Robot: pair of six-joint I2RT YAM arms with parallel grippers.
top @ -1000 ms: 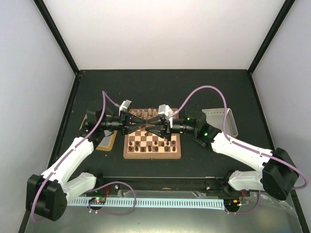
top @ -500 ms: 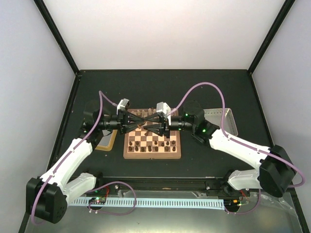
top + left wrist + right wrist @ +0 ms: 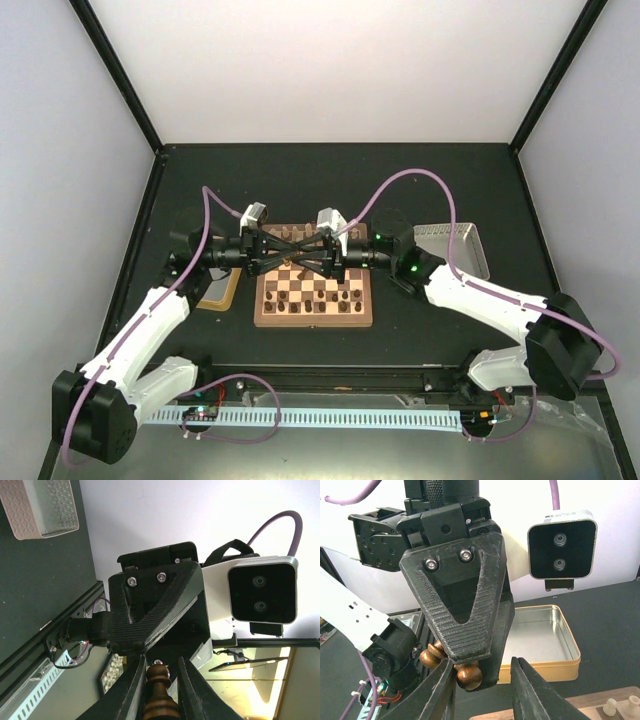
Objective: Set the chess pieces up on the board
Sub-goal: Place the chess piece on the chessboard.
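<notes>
Our left gripper (image 3: 160, 662) pinches a dark brown chess piece (image 3: 159, 700) over the board (image 3: 313, 320). Our right gripper (image 3: 483, 667) faces it (fingers (image 3: 530, 690) spread wide).

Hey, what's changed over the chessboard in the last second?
The left tool and the right tool both slid a little toward the far side of the board, staying tip to tip; the right one also edged left. The left tool grips a dark chess piece now; whether it did before isn't visible. The standing pieces look unmoved.
</notes>
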